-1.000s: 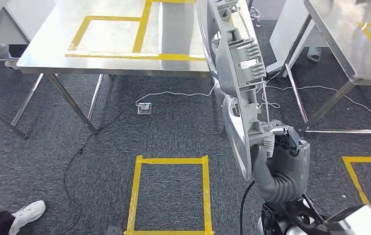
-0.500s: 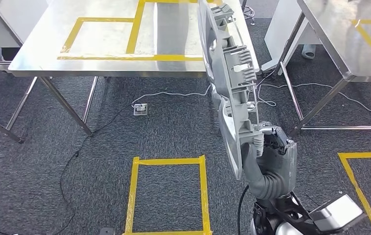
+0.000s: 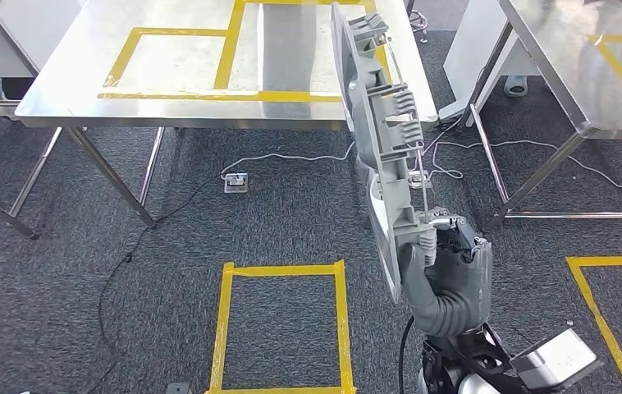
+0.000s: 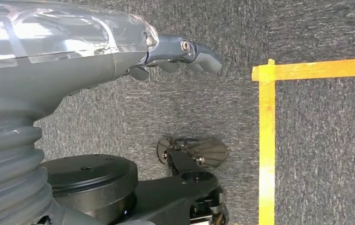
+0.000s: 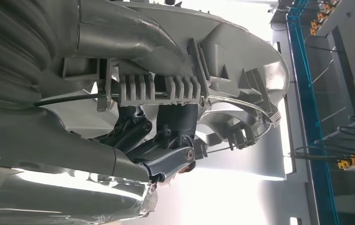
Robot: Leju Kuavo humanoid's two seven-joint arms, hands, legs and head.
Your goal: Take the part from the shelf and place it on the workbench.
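Observation:
The part [image 3: 381, 139] is a long grey moulded plastic panel with ribs, clips and a thin wire. It stands almost upright, and my right hand [image 3: 451, 263] grips its lower end. Its top reaches in front of the near edge of the steel workbench [image 3: 70, 82], which carries yellow tape rectangles. Up close in the right wrist view, dark fingers [image 5: 166, 136] wrap around the ribbed inside of the part [image 5: 222, 84]. My left hand [image 4: 180, 51] hangs over the grey carpet with its fingers stretched out and nothing in them.
A second steel table [image 3: 570, 57] stands at the right, with a gap between the two. A yellow tape square [image 3: 283, 324] marks the carpet ahead. A floor socket [image 3: 236, 181] and loose cables lie under the workbench's front edge. More yellow tape [image 4: 267, 140] lies near my base.
The whole picture has shifted, so the camera moved. A person's white shoe at the lower left has gone out of the picture. My right hand still grips the part, now slightly further left.

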